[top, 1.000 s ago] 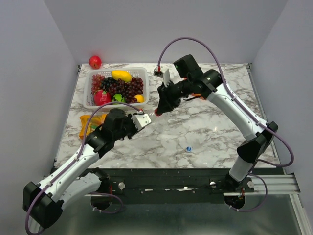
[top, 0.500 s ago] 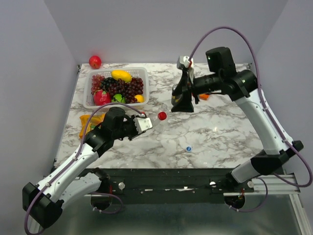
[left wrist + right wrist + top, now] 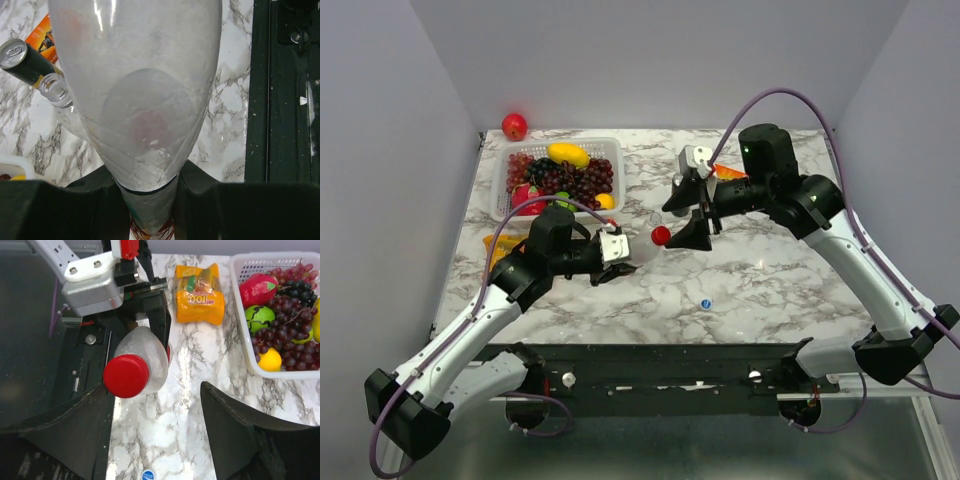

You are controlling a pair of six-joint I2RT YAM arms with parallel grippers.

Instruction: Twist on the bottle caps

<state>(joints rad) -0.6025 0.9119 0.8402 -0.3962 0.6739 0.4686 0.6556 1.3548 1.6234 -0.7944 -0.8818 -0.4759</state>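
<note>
view of both claws at the capping step. my left claw (image 3: 612, 250) is clamped round the lower body of a clear bottle (image 3: 150, 357), held off the table (image 3: 760, 280) and tipped over so that it lies nearly level. its long axis runs from my left claw straight toward my right claw (image 3: 687, 215), neck end leading. the red cap (image 3: 126, 375) sits on that neck; whether it is threaded home i cannot tell. my right claw is spread wide and grips nothing. it faces the cap end-on, so it is the nearer claw for the turning. seen from the right wrist, the cap lies off centre, close against my left finger (image 3: 75, 430) and just ahead of the tips, not yet between the jaws; contact cannot be made out. judged next need: shift sideways to centre the cap, advance along the bottle's axis, then close. the blue cap (image 3: 705, 302) lies loose on the table, well apart. a second bottle (image 3: 57, 90), uncapped, rests beside the drink can (image 3: 22, 60).
</note>
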